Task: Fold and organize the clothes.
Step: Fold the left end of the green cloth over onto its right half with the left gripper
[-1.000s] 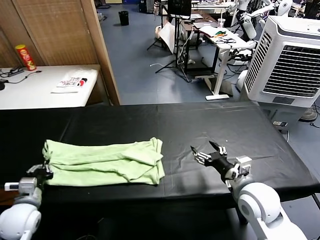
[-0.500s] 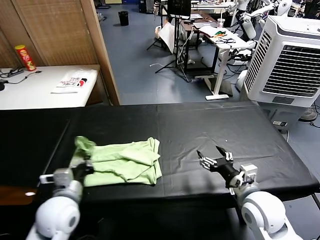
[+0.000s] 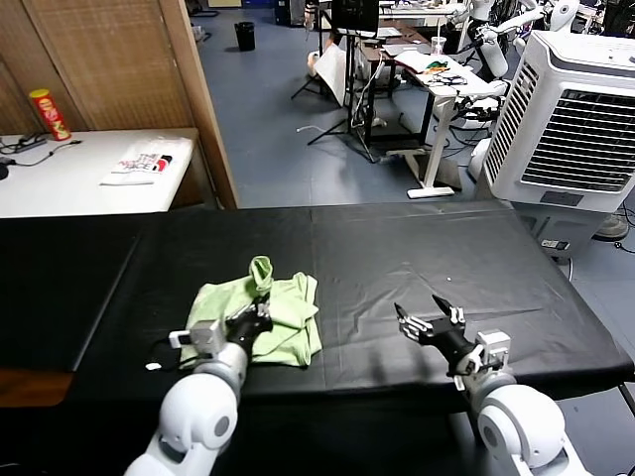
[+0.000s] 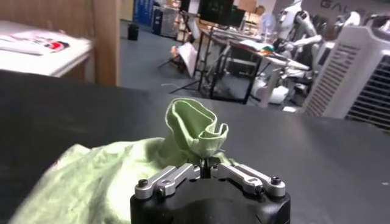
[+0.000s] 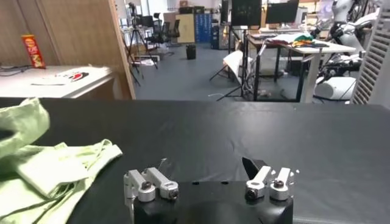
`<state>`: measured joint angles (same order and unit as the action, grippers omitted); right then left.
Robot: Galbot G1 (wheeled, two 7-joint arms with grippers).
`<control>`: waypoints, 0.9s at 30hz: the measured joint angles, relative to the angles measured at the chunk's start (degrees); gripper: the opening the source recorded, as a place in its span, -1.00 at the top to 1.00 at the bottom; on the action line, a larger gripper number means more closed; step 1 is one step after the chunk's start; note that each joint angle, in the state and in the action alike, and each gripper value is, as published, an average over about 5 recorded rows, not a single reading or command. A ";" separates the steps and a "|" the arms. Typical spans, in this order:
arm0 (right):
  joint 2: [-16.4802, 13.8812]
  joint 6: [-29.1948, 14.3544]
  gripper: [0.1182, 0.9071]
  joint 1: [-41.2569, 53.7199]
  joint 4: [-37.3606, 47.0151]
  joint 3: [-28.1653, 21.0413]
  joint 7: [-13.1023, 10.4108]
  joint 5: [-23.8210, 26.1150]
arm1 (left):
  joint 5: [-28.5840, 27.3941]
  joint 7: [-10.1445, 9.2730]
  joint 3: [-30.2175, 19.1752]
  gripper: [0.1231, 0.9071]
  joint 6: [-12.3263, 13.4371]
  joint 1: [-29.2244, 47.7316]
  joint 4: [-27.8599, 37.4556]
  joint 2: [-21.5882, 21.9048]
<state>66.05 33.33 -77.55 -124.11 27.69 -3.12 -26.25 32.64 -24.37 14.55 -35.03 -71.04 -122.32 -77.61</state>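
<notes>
the pale green shirt [image 3: 270, 315] lies bunched on the black desk [image 3: 417, 253], near the front edge and a little to the robot's left of the middle. most of it rests flat in a rumpled, partly doubled heap, with a folded flap on top toward its right side. one end of the cloth is lifted off the heap and stands up as a curled loop of fabric above it [image 4: 196, 129].

the left pincer [image 3: 260, 315] sits over the near part of the shirt, its fingers drawn together and pinching that raised piece of cloth; in the left wrist view the fabric rises straight out from between the two closed fingertips [image 4: 206, 169]. the rest of the shirt spreads out beside and beneath the pincer, draped down onto the desk.

the right pincer [image 3: 425, 317] hovers low over bare desk on the robot's right, well apart from the shirt. its two dark fingers are spread wide with nothing between them, and the right wrist view shows the same gap [image 5: 209, 176], with the green cloth [image 5: 42, 167] lying off to the side.

behind the black desk, at the far left, a white desk [image 3: 60, 178] carries a folded white cloth with red and black print [image 3: 145, 164] and a red snack tube [image 3: 50, 113]. a large white air cooler [image 3: 571, 119] stands at the far right.
</notes>
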 joint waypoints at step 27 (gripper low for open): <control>2.13 -2.07 -0.72 9.76 7.42 -11.86 4.82 2.17 | -8.00 5.69 1.65 -0.70 10.94 -3.18 1.83 -8.64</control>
<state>68.18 31.26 -67.79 -116.69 15.83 1.70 -24.08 24.64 -18.67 16.20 -24.10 -74.22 -120.48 -86.26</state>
